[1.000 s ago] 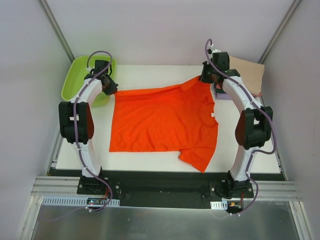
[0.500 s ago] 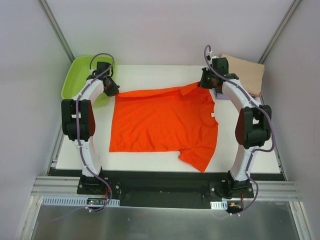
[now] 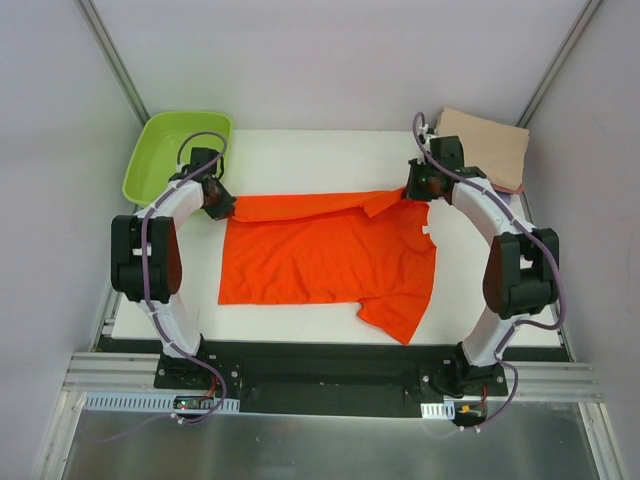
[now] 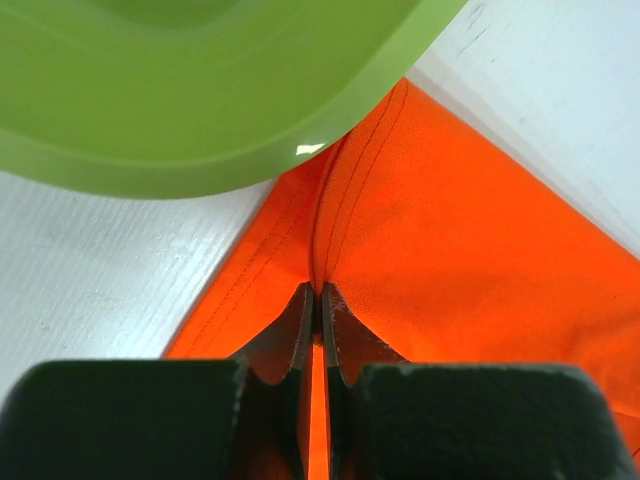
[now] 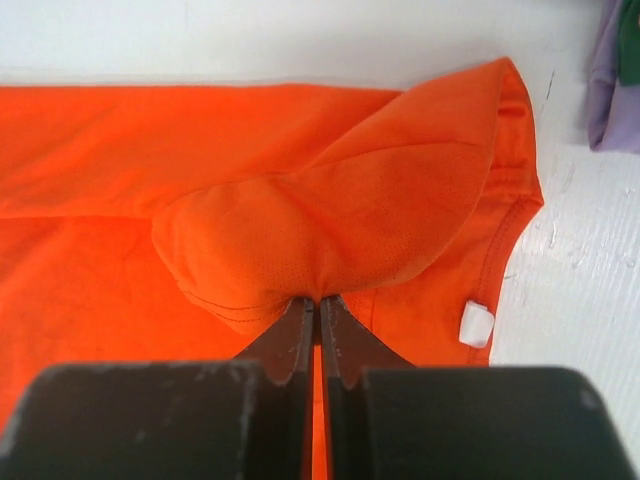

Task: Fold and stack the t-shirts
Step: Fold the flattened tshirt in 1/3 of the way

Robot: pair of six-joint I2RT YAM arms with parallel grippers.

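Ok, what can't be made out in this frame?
- Top view: what lies under the tan shirt, covered by it and the right arm.
- Top view: left tool and right tool tips, hidden by their wrists.
- Right wrist: purple cloth, cut off by the right edge.
- Left wrist: tub's inside, cut off at the top.

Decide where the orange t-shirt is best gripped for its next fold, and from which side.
Pinch the orange t-shirt at both ends of its far edge, hem corner and shoulder, each from its outer side, where the left hand and right hand are shut on it. That long straight edge should then fold over evenly.
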